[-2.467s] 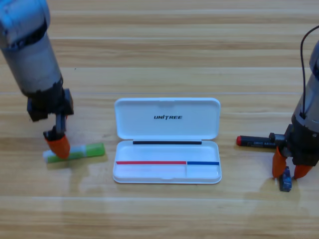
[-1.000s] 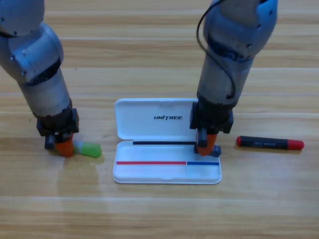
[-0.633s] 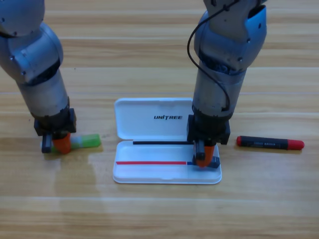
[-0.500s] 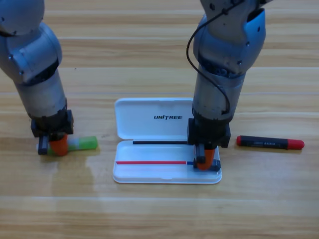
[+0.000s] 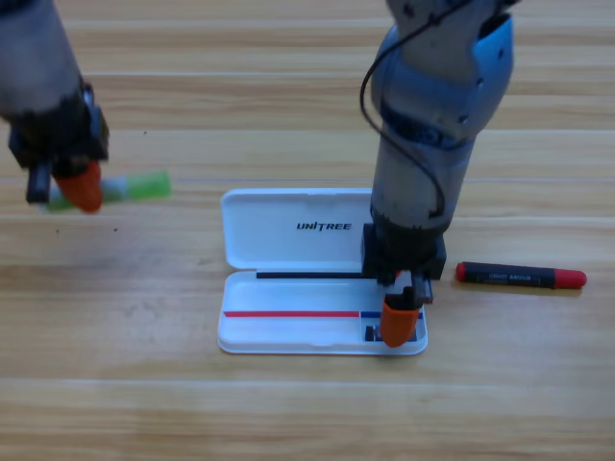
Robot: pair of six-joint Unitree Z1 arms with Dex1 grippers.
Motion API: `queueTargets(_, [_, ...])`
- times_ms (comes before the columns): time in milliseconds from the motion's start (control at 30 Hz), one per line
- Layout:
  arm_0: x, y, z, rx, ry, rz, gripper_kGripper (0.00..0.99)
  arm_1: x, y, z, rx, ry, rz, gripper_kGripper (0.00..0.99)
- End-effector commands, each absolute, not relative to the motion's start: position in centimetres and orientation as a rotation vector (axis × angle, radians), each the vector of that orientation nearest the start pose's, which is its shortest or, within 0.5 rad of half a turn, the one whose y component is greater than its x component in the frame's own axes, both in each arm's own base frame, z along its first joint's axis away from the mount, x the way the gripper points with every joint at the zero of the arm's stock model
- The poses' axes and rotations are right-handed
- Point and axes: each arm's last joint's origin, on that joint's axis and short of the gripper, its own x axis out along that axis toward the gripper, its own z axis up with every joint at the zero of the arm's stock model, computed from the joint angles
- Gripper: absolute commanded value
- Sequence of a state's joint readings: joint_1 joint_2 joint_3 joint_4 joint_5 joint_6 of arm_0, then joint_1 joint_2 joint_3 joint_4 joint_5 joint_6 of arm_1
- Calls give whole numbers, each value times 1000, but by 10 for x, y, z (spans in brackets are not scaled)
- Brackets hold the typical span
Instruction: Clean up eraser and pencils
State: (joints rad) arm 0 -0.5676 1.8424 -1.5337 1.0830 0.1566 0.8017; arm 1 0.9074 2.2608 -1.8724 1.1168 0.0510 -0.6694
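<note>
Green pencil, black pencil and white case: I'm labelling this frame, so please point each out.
green pencil point(image 5: 142, 185): high view, its lime green end.
black pencil point(image 5: 519, 277): high view, middle of the black barrel.
white case point(image 5: 288, 226): high view, the open lid.

The right gripper point(image 5: 399, 320) hides most of the eraser point(image 5: 371, 333); the left arm point(image 5: 43, 86) runs off-frame

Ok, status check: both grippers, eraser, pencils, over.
Left gripper aloft, shut on green pencil. Right gripper over case; eraser inside. Black pencil on table.
</note>
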Motion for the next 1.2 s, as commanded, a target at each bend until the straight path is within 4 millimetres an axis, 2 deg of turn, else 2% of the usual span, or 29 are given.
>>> queueTargets(33, [274,-200,345,1188,1062,-915,0,257,324,275,-1125,1097,1212,990])
queueTargets(133, [267,-217,356,1212,1007,-949,0,264,302,266,-1162,1159,1131,990])
queueTargets(233, [260,-237,355,1234,972,-1013,0,276,280,250,-1170,1247,1073,988])
queueTargets(367, [255,-269,332,1270,993,-1093,0,300,254,227,-1189,1304,1057,980])
queueTargets(567, [252,-311,291,1325,1054,-1172,0,343,225,191,-1229,1264,986,948])
queueTargets(700, [256,-331,266,1342,1084,-1199,0,353,222,176,-1242,1269,1009,927])
queueTargets(867, [260,-348,245,1345,1119,-1206,0,356,227,168,-1229,1262,1072,893])
queueTargets(1133, [265,-355,219,1344,1172,-1204,0,349,236,165,-1195,1227,1195,821])
queueTargets(1200, [265,-356,213,1340,1179,-1209,0,348,237,163,-1195,1229,1213,747])
